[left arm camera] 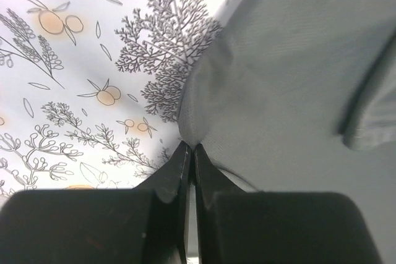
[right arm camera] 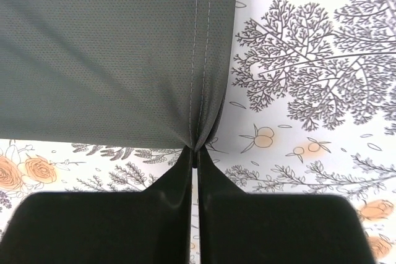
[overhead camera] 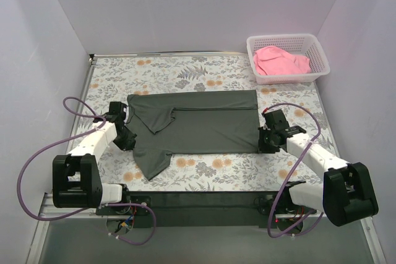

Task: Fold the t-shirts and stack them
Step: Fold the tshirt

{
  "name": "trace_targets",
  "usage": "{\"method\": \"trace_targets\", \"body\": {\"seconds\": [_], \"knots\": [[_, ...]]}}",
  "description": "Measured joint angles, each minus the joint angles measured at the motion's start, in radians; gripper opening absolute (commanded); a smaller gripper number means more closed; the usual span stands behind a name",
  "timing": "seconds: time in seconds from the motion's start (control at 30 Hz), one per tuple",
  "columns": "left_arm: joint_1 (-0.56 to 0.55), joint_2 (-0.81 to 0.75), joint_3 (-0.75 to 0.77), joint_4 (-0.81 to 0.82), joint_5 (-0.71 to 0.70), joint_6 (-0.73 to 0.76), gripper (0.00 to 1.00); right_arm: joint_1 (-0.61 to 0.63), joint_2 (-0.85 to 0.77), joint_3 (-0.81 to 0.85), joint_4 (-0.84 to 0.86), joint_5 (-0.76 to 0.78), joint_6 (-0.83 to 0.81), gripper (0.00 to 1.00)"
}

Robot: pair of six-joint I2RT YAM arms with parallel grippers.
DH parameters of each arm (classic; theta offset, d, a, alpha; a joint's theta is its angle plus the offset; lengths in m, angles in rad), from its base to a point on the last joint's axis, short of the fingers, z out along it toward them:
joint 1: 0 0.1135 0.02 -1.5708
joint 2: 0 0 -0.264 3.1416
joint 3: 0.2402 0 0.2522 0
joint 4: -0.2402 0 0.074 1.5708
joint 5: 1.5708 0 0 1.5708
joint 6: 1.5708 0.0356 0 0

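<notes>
The left jaws pinch the grey t-shirt (overhead camera: 210, 125) at its sleeve end — the right jaws pinch its hem — on the floral surface (overhead camera: 204, 72).

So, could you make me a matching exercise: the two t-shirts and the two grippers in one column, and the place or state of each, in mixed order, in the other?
1. dark grey t-shirt
2. pink t-shirt
3. left gripper
4. right gripper

A. bunched in the white mesh basket
B. shut on the stitched hem corner of the dark grey t-shirt
C. lying spread on the floral table
D. shut on the sleeve-end edge of the dark grey t-shirt

Pairs: 1-C, 2-A, 3-D, 4-B
</notes>
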Motion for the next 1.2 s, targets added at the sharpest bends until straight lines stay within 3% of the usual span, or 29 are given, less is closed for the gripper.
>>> {"method": "trace_targets", "body": {"seconds": [0.37, 0.77, 1.2], "knots": [[0.059, 0.008, 0.164, -0.063, 0.014, 0.024, 0.0, -0.008, 0.072, 0.243, -0.126, 0.026, -0.047, 0.01], [0.079, 0.18, 0.288, -0.058, 0.072, 0.051, 0.0, -0.045, 0.28, 0.434, -0.152, 0.026, -0.088, 0.01], [0.093, 0.216, 0.306, -0.039, 0.08, 0.068, 0.0, -0.05, 0.37, 0.567, -0.159, 0.03, -0.106, 0.01]]}}
